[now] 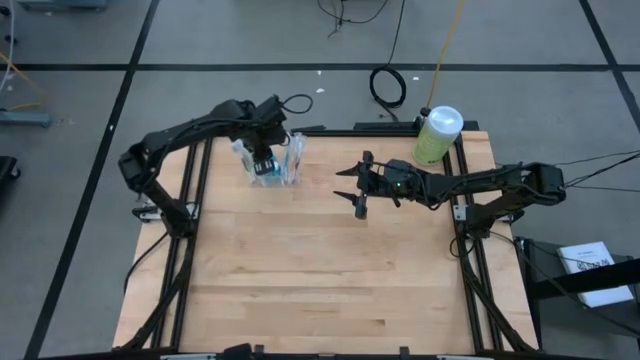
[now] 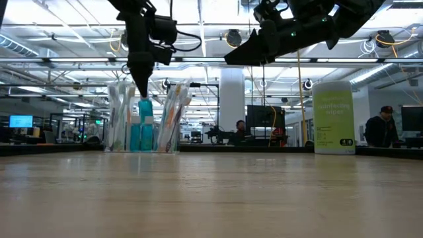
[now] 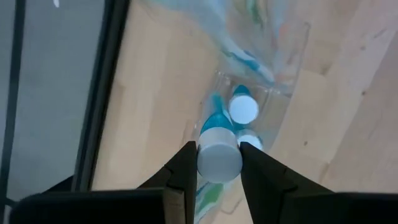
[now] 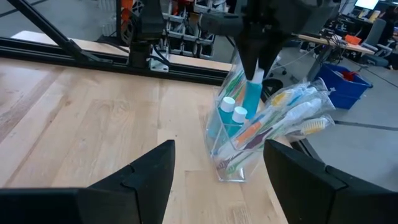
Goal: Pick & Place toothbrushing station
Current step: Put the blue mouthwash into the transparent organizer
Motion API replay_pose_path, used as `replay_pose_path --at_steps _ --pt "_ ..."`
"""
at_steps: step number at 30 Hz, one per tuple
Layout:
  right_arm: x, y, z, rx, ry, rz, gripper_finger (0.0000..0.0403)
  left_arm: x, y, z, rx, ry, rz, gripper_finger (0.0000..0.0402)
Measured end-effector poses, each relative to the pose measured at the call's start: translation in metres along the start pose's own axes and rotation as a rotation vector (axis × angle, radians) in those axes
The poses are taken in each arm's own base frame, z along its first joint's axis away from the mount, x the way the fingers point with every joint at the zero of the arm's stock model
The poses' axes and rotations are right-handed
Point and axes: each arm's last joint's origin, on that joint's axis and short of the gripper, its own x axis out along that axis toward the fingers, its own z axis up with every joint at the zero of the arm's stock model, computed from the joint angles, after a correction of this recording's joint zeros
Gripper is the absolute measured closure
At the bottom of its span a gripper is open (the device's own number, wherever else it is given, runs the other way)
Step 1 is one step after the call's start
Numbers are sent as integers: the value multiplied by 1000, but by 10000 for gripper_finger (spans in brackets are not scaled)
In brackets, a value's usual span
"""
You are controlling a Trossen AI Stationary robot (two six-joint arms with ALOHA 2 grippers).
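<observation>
Overhead: toothbrushing station (image 1: 272, 160) at the table's far-left; right gripper (image 1: 358, 190) idle, spread wide. Left wrist: left gripper (image 3: 219, 163) pinches a blue tube (image 3: 217, 157) (white cap). Watch it; lifting crooked could topple your holder.

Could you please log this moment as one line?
left gripper: shut on white-capped blue tube in clear plastic toothbrush holder | right gripper: open, waiting mid-table

The green canister (image 2: 333, 117) at the table's far right corner carries pale lettering in the low view; its second line reads "wipes", the word above it reads "disinfecting". No other text is legible.
</observation>
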Motion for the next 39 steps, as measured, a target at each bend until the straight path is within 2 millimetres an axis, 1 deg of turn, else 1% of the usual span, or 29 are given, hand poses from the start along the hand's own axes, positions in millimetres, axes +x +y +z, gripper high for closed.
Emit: replay_pose_path --at_steps 6,12,17,32,39 --pt "0 0 0 -13 2 0 165 10 0 3 25 26 -25 305" --pt "0 0 0 -14 2 0 165 18 -1 6 41 27 -89 305" --pt "0 0 0 -14 2 0 165 26 -1 8 43 52 -93 305" --pt "0 1 0 -12 2 3 165 67 0 16 99 166 -117 305" --pt "0 1 0 -12 3 7 165 70 -1 17 161 170 -126 304"
